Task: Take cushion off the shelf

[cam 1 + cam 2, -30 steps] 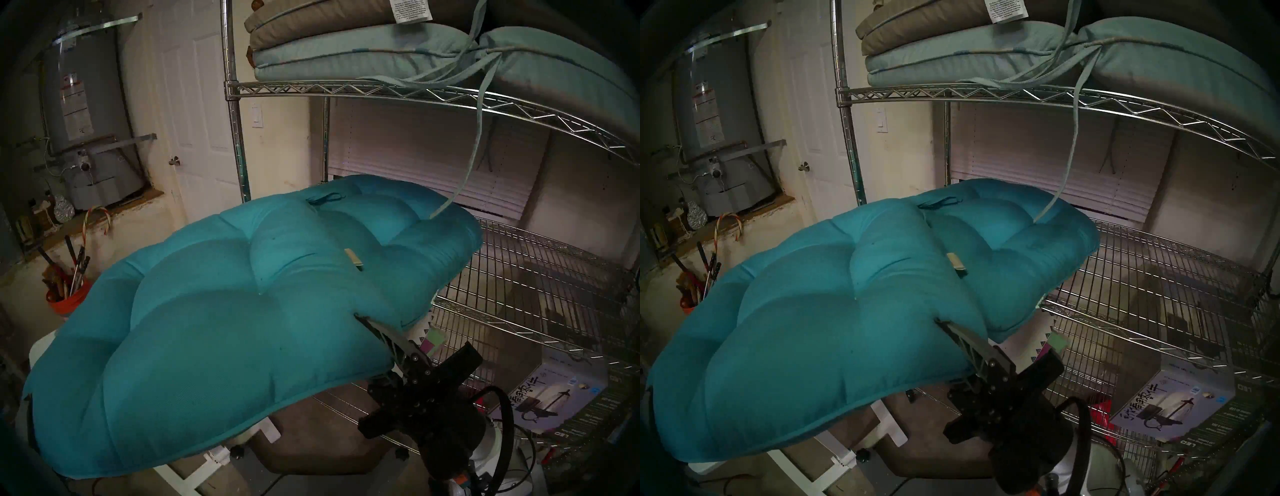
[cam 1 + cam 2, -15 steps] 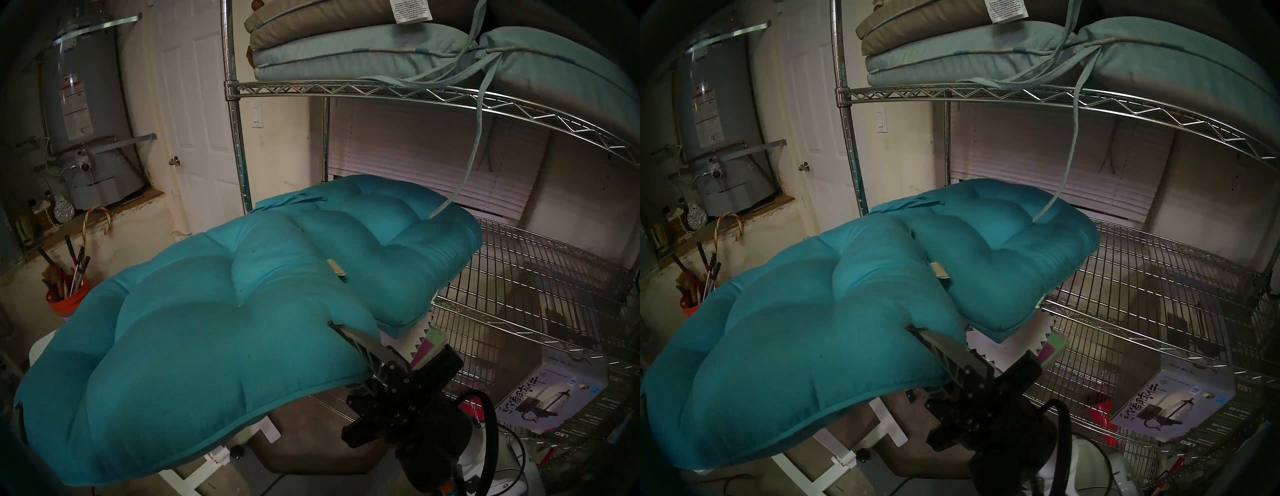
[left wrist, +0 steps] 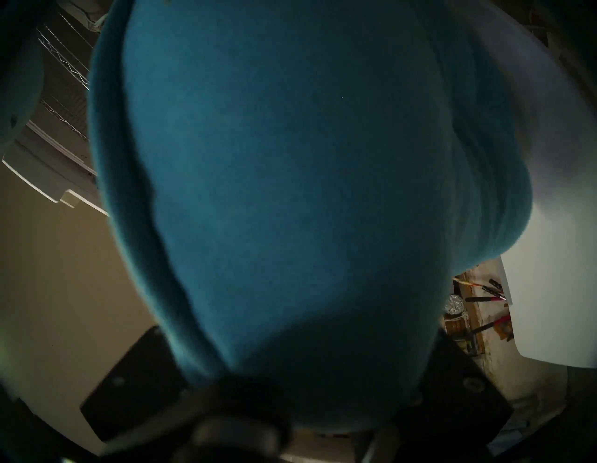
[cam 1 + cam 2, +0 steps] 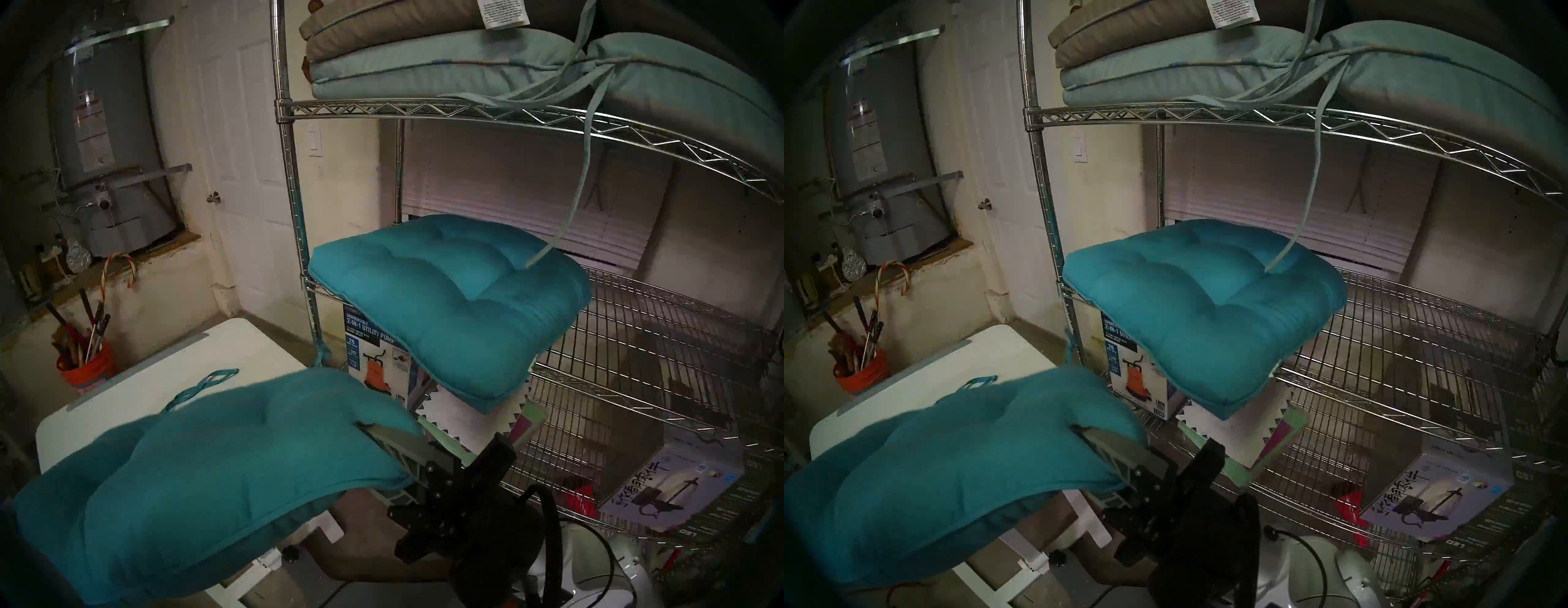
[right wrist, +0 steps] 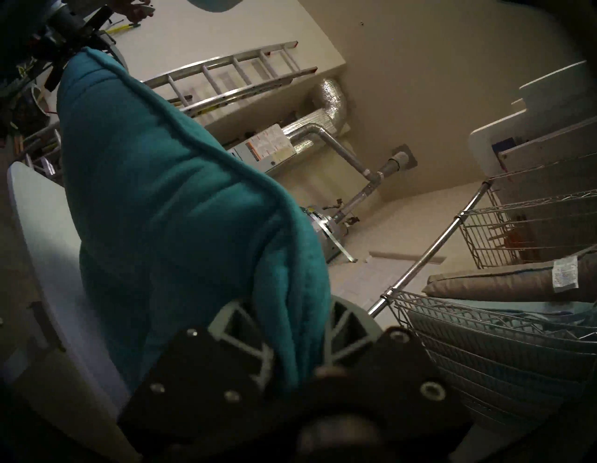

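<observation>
Teal fabric fills the head views: the held cushion [image 4: 220,475] hangs clear of the shelf [image 4: 636,331], above the white worktop [image 4: 178,373], the right gripper [image 4: 384,441] clamped on its edge. A second teal cushion [image 4: 449,297] lies on the shelf.

Left wrist view: the left gripper's fingers pinch the cushion [image 3: 274,194].

Right wrist view: grey fingers [image 5: 350,326] squeeze the cushion's edge [image 5: 168,210].

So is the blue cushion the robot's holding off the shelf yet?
Off. The held cushion hangs over the white table, clear of the shelf, pinched by the right gripper. Another teal cushion remains there.
</observation>
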`<state>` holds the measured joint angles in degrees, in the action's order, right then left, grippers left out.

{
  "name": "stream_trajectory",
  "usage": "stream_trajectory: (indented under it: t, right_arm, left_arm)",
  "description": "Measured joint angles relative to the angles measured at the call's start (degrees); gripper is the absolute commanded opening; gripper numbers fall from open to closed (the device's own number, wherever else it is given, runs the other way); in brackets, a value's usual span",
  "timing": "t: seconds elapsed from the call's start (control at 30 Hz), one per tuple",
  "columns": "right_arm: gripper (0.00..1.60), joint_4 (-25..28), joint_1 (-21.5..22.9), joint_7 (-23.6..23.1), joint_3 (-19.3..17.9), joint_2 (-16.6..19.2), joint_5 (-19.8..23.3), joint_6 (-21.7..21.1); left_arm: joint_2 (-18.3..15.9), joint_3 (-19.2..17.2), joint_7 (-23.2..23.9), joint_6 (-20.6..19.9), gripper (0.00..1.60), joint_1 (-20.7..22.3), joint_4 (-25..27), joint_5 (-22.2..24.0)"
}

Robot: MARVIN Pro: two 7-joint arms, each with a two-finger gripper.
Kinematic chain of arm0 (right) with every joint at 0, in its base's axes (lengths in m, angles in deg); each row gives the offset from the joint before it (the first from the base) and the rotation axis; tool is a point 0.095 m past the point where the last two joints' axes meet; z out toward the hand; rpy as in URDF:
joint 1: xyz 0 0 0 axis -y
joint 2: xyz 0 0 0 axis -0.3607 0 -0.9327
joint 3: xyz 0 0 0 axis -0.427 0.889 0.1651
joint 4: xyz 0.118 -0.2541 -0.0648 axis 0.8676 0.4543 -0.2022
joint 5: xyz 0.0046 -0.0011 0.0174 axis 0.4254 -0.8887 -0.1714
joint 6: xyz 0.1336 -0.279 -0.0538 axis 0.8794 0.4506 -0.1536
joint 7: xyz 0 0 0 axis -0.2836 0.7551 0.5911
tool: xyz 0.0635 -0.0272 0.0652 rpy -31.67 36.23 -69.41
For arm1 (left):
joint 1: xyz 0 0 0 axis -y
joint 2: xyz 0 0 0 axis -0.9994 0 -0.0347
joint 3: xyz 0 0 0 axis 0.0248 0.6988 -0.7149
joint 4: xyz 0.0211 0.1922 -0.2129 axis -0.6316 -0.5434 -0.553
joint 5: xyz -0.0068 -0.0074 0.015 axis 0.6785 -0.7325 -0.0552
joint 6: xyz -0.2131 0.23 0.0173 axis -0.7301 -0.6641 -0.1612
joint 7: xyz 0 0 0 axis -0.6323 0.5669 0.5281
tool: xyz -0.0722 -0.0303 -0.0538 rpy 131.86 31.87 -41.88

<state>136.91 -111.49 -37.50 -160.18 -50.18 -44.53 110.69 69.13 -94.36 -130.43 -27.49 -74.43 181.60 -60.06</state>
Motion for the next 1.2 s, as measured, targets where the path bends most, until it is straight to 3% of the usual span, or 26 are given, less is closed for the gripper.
stream_trajectory:
  t: [0.8, 1.2]
  right_arm:
    - [0.00, -6.2, 10.7, -0.4, 9.5, 7.6, -1.1, -4.9]
    - [0.00, -13.2, 17.3, -0.1, 14.0, 8.3, -1.6, -6.4]
  left_arm:
    - [-4.9, -5.7, 1.0, -1.0, 0.00, 6.4, -7.0, 2.5]
    - [-8.0, -6.1, 3.4, -2.1, 0.00, 10.2, -10.7, 2.5]
